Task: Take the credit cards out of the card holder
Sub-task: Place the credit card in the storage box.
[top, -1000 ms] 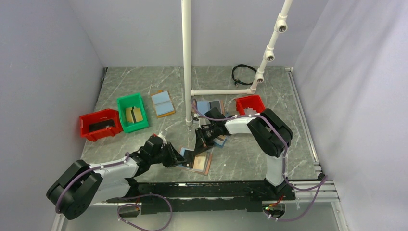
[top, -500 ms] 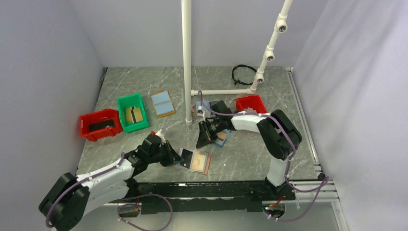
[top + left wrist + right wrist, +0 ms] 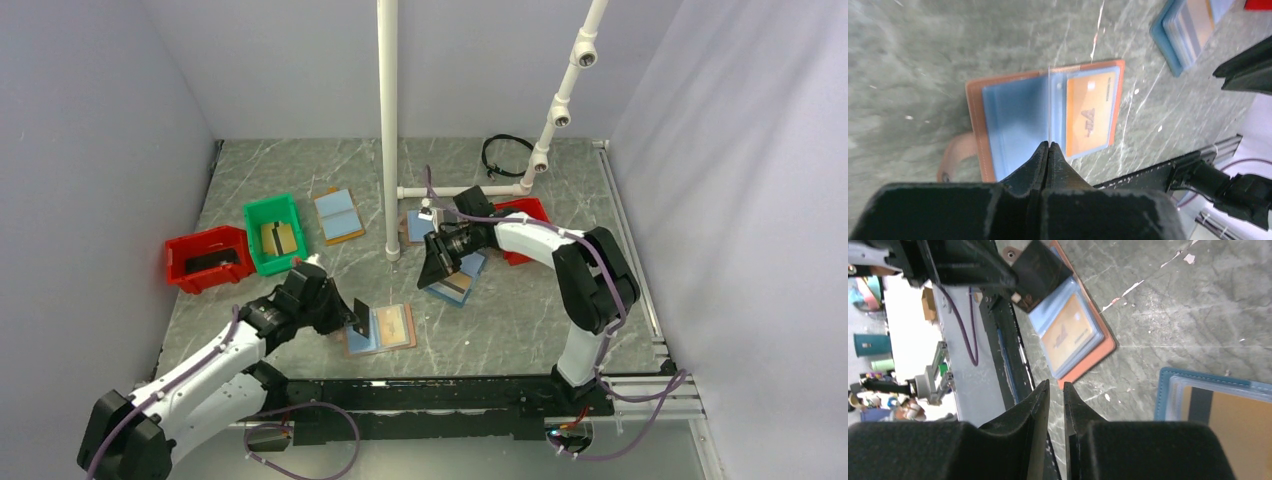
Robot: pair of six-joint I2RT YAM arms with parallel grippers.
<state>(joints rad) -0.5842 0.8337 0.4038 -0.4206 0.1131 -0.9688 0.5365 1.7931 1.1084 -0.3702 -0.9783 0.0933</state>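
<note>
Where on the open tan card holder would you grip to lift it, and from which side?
Likely the strap tab, approached low from the left arm's side. The holder lies flat and open, so its rims give little to pinch; the tab alone sticks out past the empty blue half. The left gripper, shut on a dark card, hangs there.
</note>
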